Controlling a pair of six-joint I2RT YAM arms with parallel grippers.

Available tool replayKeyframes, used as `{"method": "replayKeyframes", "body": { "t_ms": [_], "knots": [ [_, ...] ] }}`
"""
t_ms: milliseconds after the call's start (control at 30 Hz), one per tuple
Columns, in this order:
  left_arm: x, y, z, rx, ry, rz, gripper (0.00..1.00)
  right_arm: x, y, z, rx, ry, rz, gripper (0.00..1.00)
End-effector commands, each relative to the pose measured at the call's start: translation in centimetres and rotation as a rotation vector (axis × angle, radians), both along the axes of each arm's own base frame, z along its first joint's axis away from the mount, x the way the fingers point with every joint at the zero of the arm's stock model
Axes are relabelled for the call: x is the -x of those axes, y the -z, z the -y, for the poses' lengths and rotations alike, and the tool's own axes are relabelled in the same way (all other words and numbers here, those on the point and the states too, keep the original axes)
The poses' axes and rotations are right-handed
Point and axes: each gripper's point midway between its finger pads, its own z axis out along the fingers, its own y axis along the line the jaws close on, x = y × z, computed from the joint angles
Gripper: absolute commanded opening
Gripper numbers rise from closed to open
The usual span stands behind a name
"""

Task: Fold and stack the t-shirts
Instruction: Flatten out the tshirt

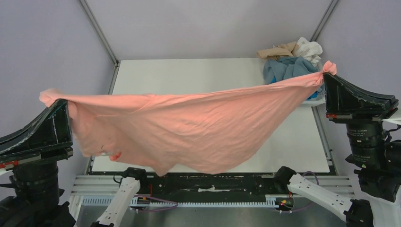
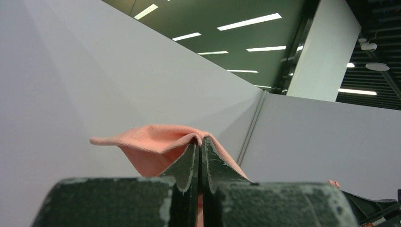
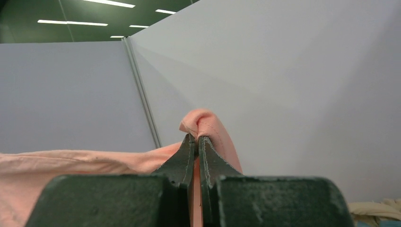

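A salmon-pink t-shirt point(image 1: 189, 127) hangs stretched in the air between my two grippers, above the white table point(image 1: 189, 71). My left gripper point(image 1: 59, 101) is shut on its left corner; in the left wrist view the cloth point(image 2: 156, 142) drapes over the closed tips of that gripper point(image 2: 199, 140). My right gripper point(image 1: 326, 73) is shut on its right corner; the right wrist view shows cloth point(image 3: 208, 125) bunched over that gripper's tips point(image 3: 195, 137). A white neck label point(image 1: 104, 152) shows low on the left. A pile of grey-blue, beige and white shirts point(image 1: 293, 59) lies at the back right.
Grey enclosure walls point(image 1: 47, 42) stand on the left, back and right. The shirt's lowest fold point(image 1: 208, 168) hangs over the table's near edge. The arm bases point(image 1: 127, 189) sit below it at the near edge.
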Motion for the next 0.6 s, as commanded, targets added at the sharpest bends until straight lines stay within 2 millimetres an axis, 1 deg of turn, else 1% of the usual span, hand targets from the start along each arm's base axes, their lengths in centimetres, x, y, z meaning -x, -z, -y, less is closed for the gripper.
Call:
{"method": "replayKeyframes", "body": {
  "t_ms": [0, 100, 167, 233, 267, 300, 333, 367, 400, 433, 467, 533, 567],
  "knots": [
    [-2.6, -0.3, 0.5, -0.063, -0.034, -0.018, 0.02, -1.1, 0.4, 0.7, -0.007, 0.067, -0.042, 0.00],
    [-6.2, 0.6, 1.2, -0.089, -0.023, -0.079, 0.02, -3.1, 1.8, 0.7, -0.011, 0.145, -0.104, 0.00],
    [-9.9, 2.0, 1.6, -0.101, -0.031, -0.141, 0.02, -5.1, 3.4, 1.2, -0.004, 0.252, -0.167, 0.00],
    [-14.8, 4.6, 1.7, -0.104, -0.056, -0.221, 0.02, -7.5, 6.0, 2.0, 0.013, 0.409, -0.264, 0.00],
    [-17.0, 5.7, 1.6, -0.097, -0.075, -0.253, 0.02, -8.9, 7.7, 2.1, 0.037, 0.491, -0.317, 0.00],
    [-19.6, 7.6, 1.6, -0.096, -0.091, -0.306, 0.02, -10.0, 9.7, 2.5, 0.054, 0.582, -0.377, 0.00],
    [-21.7, 9.2, 1.8, -0.104, -0.095, -0.337, 0.02, -11.1, 11.3, 2.5, 0.069, 0.665, -0.416, 0.00],
    [-24.2, 11.4, 1.8, -0.103, -0.111, -0.380, 0.02, -12.0, 13.9, 2.6, 0.095, 0.753, -0.469, 0.00],
    [-26.2, 13.5, 1.8, -0.096, -0.122, -0.420, 0.02, -12.7, 15.6, 2.6, 0.112, 0.821, -0.500, 0.00],
    [-28.4, 16.3, 2.0, -0.097, -0.123, -0.475, 0.02, -13.3, 17.7, 2.5, 0.130, 0.885, -0.533, 0.00],
    [-30.4, 18.7, 2.2, -0.093, -0.124, -0.514, 0.02, -13.9, 19.7, 2.5, 0.145, 0.934, -0.563, 0.00],
    [-33.4, 23.4, 2.4, -0.088, -0.127, -0.591, 0.02, -15.5, 22.9, 2.1, 0.160, 0.976, -0.597, 0.00],
    [-34.8, 26.1, 2.6, -0.089, -0.129, -0.634, 0.02, -16.5, 24.4, 1.9, 0.180, 0.986, -0.610, 0.00]
  ]
}}
